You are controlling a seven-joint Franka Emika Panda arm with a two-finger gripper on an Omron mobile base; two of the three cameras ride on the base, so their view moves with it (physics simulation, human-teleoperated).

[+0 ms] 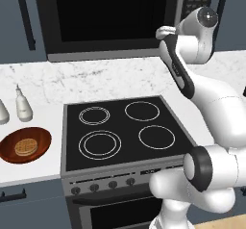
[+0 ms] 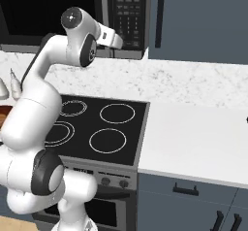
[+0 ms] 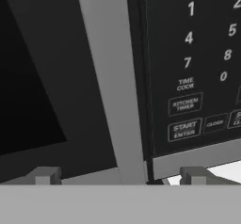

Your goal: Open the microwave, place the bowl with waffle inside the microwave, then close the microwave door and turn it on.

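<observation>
I see the gripper (image 3: 121,176), jaws spread wide, before the closed microwave door (image 3: 56,77); the bowl (image 1: 25,145) rests on the white counter (image 1: 33,168) left of the stove (image 1: 122,132).

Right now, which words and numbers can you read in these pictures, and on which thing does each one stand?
All on the microwave keypad, hand view:
"1"
"2" (cut by the edge)
"4"
"5"
"7"
"8"
"0"
"TIME COOK"
"KITCHEN TIMER"
"START ENTER"
"CLOCK"
One more button at the right edge is cut off, not readable.
In both base views the keypad labels are too small to read.
Stove: no text.
</observation>
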